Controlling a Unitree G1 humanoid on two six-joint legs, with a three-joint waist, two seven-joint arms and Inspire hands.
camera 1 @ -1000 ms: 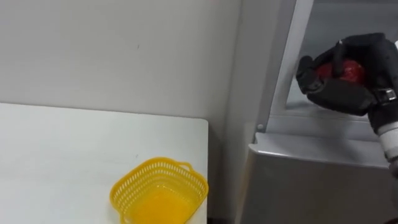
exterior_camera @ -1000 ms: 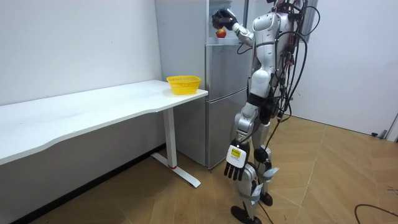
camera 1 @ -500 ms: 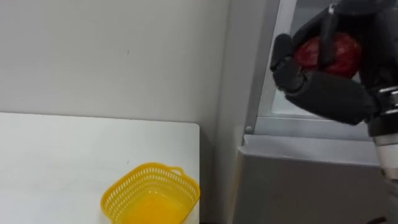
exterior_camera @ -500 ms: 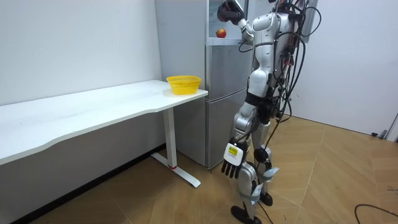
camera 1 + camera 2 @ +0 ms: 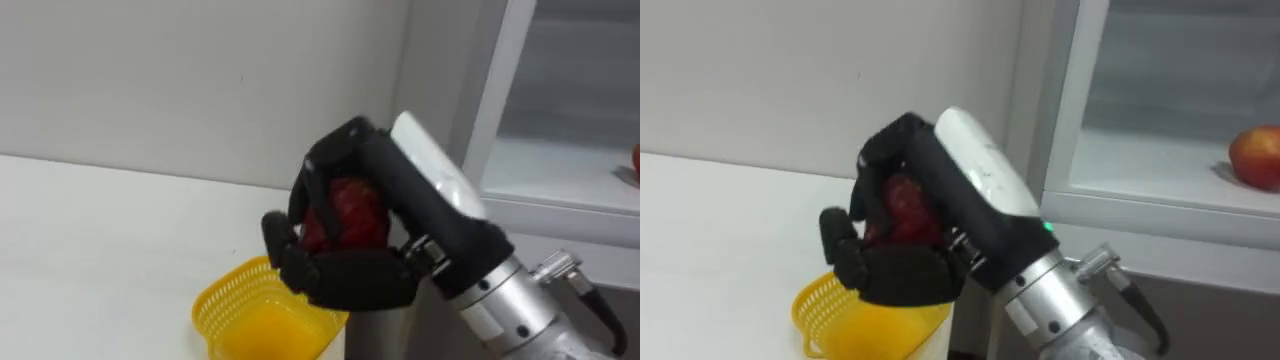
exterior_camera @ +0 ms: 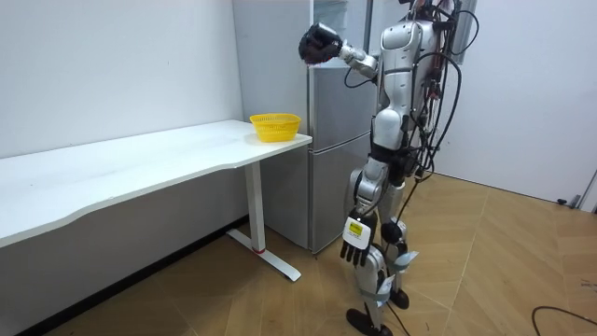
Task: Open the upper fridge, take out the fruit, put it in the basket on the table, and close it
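Observation:
My right hand (image 5: 345,270) is shut on a red apple (image 5: 345,212), fingers and thumb curled round it. It hangs in the air to the right of and well higher than the yellow mesh basket (image 5: 240,315), which stands at the white table's (image 5: 100,250) right end. In the room view that hand (image 6: 320,44) is held out from the fridge (image 6: 340,131) towards the table side, higher than the basket (image 6: 275,126) but not over it. A second red apple (image 5: 1255,157) lies on the shelf (image 5: 1160,170) of the open upper fridge. My left hand (image 6: 354,250) hangs open by my thigh.
The fridge stands directly against the table's right end, with a bare wall (image 5: 150,80) behind the table. I stand on the wooden floor (image 6: 485,271) in front of the fridge.
My right hand has carried the red apple out of the upper fridge and leftward, towards the basket but not yet over it. My head view has shifted slightly as well.

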